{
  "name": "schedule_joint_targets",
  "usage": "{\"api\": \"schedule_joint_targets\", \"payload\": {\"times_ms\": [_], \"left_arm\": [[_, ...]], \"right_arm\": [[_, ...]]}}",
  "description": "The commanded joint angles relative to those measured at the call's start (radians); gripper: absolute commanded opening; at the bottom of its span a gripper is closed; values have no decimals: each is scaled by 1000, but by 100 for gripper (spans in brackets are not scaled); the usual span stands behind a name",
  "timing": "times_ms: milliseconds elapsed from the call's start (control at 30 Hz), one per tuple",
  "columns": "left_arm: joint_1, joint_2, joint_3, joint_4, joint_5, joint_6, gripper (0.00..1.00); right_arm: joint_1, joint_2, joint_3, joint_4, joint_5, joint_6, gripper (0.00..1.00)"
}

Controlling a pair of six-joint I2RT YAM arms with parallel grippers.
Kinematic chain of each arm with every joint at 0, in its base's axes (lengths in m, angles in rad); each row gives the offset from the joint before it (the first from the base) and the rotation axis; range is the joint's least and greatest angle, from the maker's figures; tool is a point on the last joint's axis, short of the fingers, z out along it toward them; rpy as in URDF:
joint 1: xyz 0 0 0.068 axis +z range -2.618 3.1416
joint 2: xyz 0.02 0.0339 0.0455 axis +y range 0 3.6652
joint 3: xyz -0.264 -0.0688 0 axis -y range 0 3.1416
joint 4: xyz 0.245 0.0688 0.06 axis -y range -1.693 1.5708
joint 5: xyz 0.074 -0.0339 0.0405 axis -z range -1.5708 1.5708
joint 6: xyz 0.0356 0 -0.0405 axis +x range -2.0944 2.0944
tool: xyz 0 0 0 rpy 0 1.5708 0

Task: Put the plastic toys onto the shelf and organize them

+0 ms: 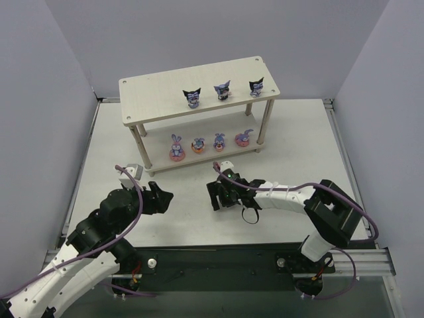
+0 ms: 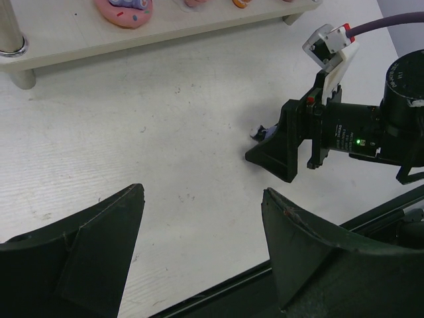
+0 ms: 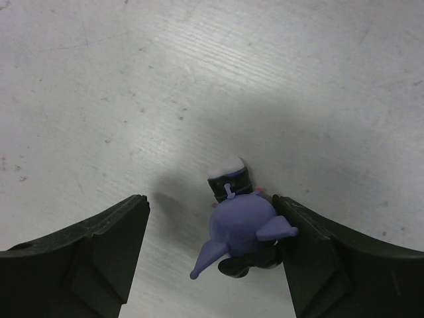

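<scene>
dark figure (image 3: pixel 240 225) lying, head toward right claw (image 3: pixel 212 199)

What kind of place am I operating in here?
Likely a lab robot test cell, not a home: plain grey walls box in a white table carrying a wooden shelf of toy figurines.

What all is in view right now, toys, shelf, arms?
table: one, white, under everything.
shelf: one, light beige wood, two tiers, far end.
pointed-ear figures: three, black and purple, upright on the top board.
bunnies: four, purple-blue on pink or orange bases, lower board.
fallen figure: one, purple and black, lying on the table.
left gripper: one, black, open, empty.
right gripper: one, black, open, straddling the fallen figure.
</scene>
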Motion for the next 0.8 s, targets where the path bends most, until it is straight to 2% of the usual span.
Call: {"api": "schedule_joint_targets", "payload": {"times_ms": [0,67,233,400,600,767], "left_arm": [[-2,-13,41,-3,-18,4,82],[-2,-15,41,-1,-18,-1,82],[-2,-13,42,-7,-12,-7,82],[0,-21,39,-18,-10,-16,82],[-2,-35,22,-23,-10,-30,81],[-2,-39,22,-30,-10,-36,81]], "right_arm": [[102,59,99,-116,128,123,77],[141,82,147,-185,183,174,77],[190,97,147,-190,211,307,76],[199,38,123,-192,244,318,78],[219,5,135,-182,162,251,77],[241,48,158,-153,117,241,76]]}}
